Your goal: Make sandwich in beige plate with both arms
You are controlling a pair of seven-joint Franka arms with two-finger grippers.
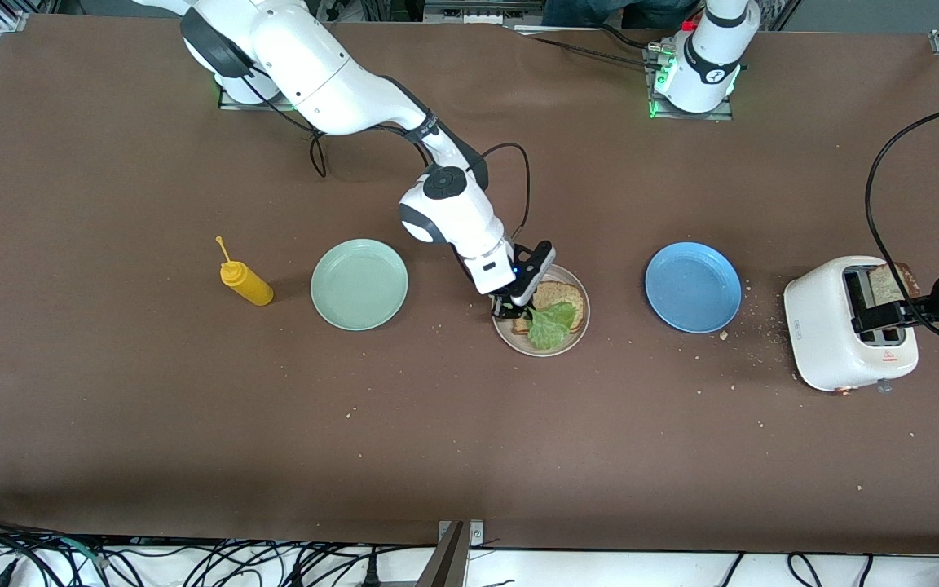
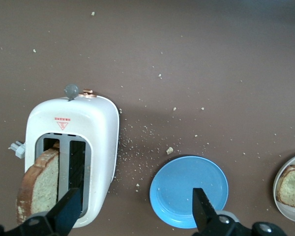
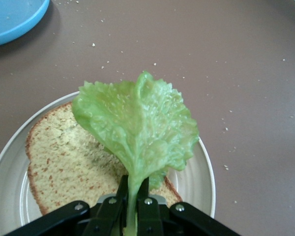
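A brown worktop (image 1: 111, 408) seen from above, with two white robot arms reaching over it. The right arm stretches from its base down to the beige plate (image 1: 502, 334) in the middle of the worktop. Its right claw (image 1: 512, 307) is pinched tight on the stem of a crinkled green lettuce leaf (image 1: 552, 324), which spreads over a slice of brown speckled toast (image 1: 561, 293) lying flat on that plate. In the right wrist view the two black fingers (image 3: 115, 206) press the pale stem between them, and the leaf fans out above the slice, covering part of it.

A pale mint-green plate (image 1: 359, 284) sits toward the right arm's end of the worktop, and a yellow squeeze bottle (image 1: 244, 280) lies on its side past it, closer still to that end. A blue plate (image 1: 692, 286) sits toward the left arm's end, with crumbs scattered around it.

Near that end stands a white toaster (image 1: 840, 342) with a second slice of toast (image 1: 893, 281) standing upright in one of its two slots. The left claw (image 1: 881, 318) hangs over the toaster with its fingers spread wide and nothing between them. In the left wrist view one dark fingertip (image 2: 69, 209) shows over the toaster's slots, just beside the slice in the toaster, the other over the blue plate.
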